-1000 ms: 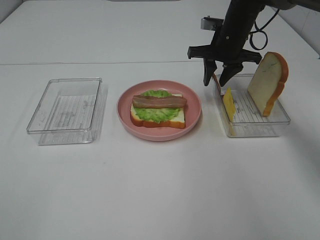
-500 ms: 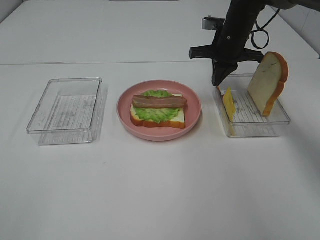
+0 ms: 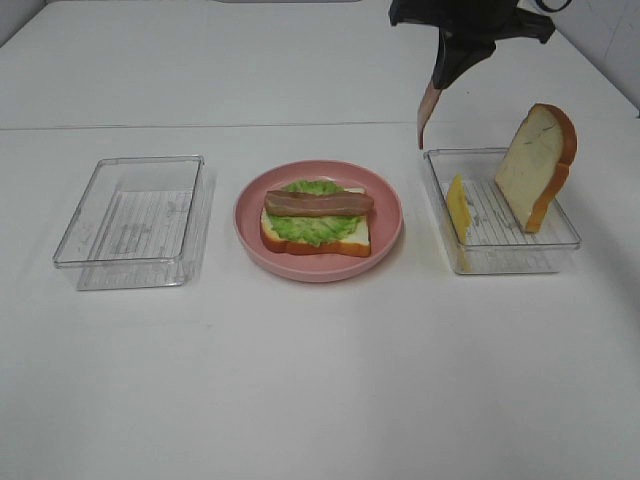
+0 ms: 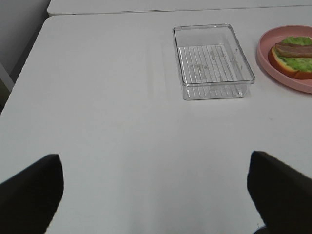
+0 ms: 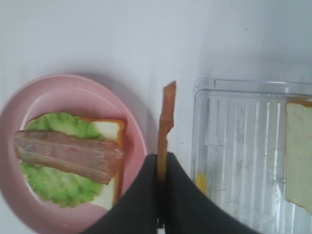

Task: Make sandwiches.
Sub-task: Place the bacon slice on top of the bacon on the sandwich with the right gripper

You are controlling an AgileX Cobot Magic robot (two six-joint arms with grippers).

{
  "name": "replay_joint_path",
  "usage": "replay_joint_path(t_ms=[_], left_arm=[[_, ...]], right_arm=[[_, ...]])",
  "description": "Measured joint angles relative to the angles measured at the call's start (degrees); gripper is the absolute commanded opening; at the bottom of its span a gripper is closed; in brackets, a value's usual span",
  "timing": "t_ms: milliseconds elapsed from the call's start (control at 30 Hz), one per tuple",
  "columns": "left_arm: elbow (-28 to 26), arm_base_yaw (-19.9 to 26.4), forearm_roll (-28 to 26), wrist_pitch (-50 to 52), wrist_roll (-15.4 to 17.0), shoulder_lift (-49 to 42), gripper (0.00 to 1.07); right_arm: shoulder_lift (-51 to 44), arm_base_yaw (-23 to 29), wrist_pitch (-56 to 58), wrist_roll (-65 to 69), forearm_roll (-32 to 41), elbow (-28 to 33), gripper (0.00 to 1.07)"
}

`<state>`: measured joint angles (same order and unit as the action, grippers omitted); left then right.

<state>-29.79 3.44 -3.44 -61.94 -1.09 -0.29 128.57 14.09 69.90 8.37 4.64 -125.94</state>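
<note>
An open-faced sandwich (image 3: 316,218) of a bread slice, green lettuce and one bacon strip lies on the pink plate (image 3: 390,215). My right gripper (image 3: 441,80) hangs high above the right tray's (image 3: 500,258) far-left corner, shut on a second bacon strip (image 3: 428,112) that dangles edge-on. The right wrist view shows that strip (image 5: 165,122) pinched between the jaws of the right gripper (image 5: 161,168), beside the sandwich (image 5: 68,156). A bread slice (image 3: 535,165) leans upright in the tray, with yellow cheese (image 3: 458,208) at its left wall. My left gripper (image 4: 153,158) stands open over bare table.
A clear tray (image 3: 130,220) with nothing in it sits left of the plate, and also appears in the left wrist view as the tray (image 4: 213,61). White table surrounds everything. The left arm is outside the high view.
The right gripper closed on the bacon strip at the tray's left wall, then rose, lifting the strip out of the tray. The left gripper stayed put.
</note>
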Motion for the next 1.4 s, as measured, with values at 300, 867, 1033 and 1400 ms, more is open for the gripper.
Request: replay_joint_path(t_ms=[300,867,1033,1400], left_arm=[[0.0,0.0,0.0,0.0,0.0,0.0,0.94],[0.0,0.0,0.0,0.0,0.0,0.0,0.94],[0.0,0.0,0.0,0.0,0.0,0.0,0.94],[0.0,0.0,0.0,0.0,0.0,0.0,0.94]], right_arm=[[-2.41,0.0,0.11,-7.85,22.8,0.52,0.0],[-0.52,5.67,-1.2,-19.54,42.17,9.97,0.0],[3.27,7.62,-2.64,-20.28,43.14,10.14,0.0],[8.08,7.05,-4.53,-20.23,36.96,10.26,0.0]])
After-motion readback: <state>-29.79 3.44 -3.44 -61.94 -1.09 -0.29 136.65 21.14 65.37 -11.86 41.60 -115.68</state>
